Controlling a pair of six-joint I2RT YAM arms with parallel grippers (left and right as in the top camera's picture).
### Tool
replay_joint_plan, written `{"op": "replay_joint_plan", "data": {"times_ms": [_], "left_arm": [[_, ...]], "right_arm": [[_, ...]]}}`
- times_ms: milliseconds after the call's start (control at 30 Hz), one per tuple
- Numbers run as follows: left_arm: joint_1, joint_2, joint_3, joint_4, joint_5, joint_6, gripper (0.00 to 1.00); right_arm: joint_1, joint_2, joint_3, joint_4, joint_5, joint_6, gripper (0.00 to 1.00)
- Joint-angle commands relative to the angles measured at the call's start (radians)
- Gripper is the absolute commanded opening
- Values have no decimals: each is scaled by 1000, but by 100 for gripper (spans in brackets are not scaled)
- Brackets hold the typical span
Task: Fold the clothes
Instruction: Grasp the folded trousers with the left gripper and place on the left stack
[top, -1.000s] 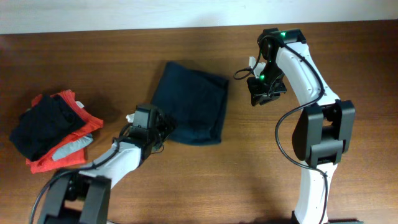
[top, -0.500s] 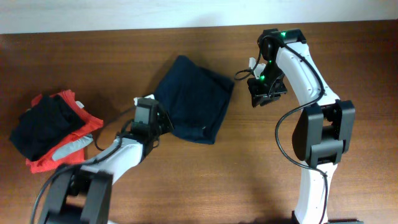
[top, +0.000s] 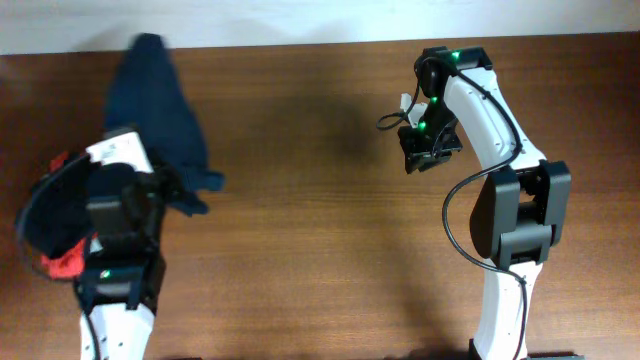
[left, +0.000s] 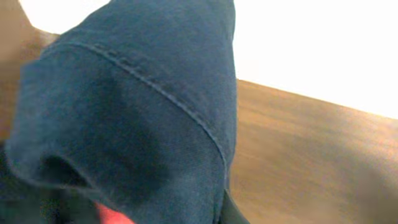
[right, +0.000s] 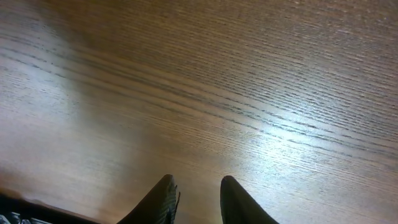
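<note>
The clothes (top: 150, 100), a dark navy garment with pale seams, hang bunched at the far left of the table. They drape over my left gripper (top: 162, 188), which is shut on the fabric near its lower end. In the left wrist view the navy cloth (left: 137, 112) fills most of the picture and hides the jaws. Only one dark fingertip (left: 232, 215) shows at its edge. My right gripper (top: 425, 155) hovers over bare wood at the back right. Its fingers (right: 163, 193) stand apart with nothing between them.
A pile of other garments lies at the left edge, partly under my left arm: a black one (top: 48, 212) on top of a red-orange one (top: 60, 264). A sliver of red (left: 112, 216) shows below the navy cloth. The wooden table (top: 330, 230) stretches between the arms.
My left gripper shut on the navy garment's near edge. It swept the garment from the table's middle to the far left, where it now hangs bunched. The right arm has not moved.
</note>
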Motion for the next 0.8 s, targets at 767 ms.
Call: {"op": "replay_joint_plan", "data": {"times_ms": [767], "left_arm": [[516, 45, 34, -48, -11, 46, 1]], "right_arm": [[5, -6, 13, -8, 12, -18, 29]]}}
